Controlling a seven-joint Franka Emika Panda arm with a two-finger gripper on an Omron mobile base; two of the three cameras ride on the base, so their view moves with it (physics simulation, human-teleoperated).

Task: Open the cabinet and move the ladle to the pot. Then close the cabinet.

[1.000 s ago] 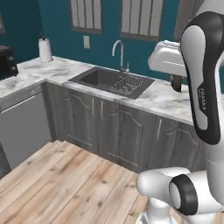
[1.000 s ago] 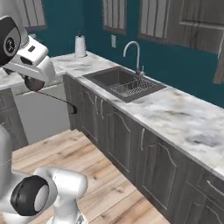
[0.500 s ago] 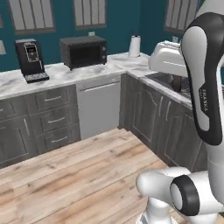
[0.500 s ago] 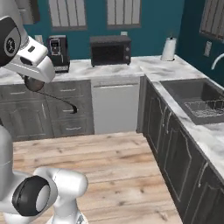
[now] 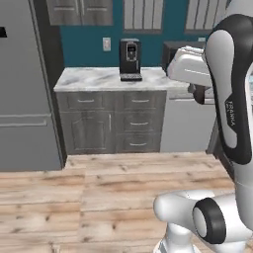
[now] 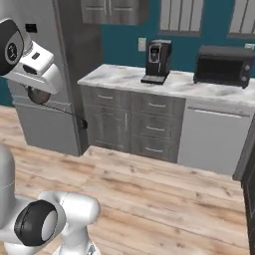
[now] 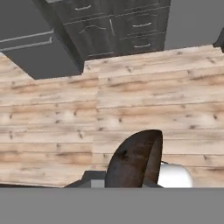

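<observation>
A dark, rust-brown ladle (image 7: pixel 134 160) rises from the bottom middle of the hand view, over the wooden floor, with my gripper shut on it. The gripper (image 5: pixel 199 95) hangs below the white hand at the right of the left base view, in front of the counter edge. It sits at the left of the right base view (image 6: pixel 37 95), before the fridge. Dark grey wall cabinet doors (image 5: pixel 81 11) (image 6: pixel 114 10) at the top stand shut. The pot is out of view.
A tall grey fridge (image 5: pixel 24 89) stands left of a marble counter (image 5: pixel 99 79) with low drawers (image 5: pixel 123 121). A black coffee machine (image 5: pixel 130 59) and a dark toaster oven (image 6: pixel 222 64) stand on it. A grey dishwasher front (image 6: pixel 211 142) sits to the right. Wooden floor (image 7: pixel 131 100) lies open ahead.
The whole picture has swung from the sink counter past the corner to the coffee machine and fridge: the base has turned. The arm keeps the same pose.
</observation>
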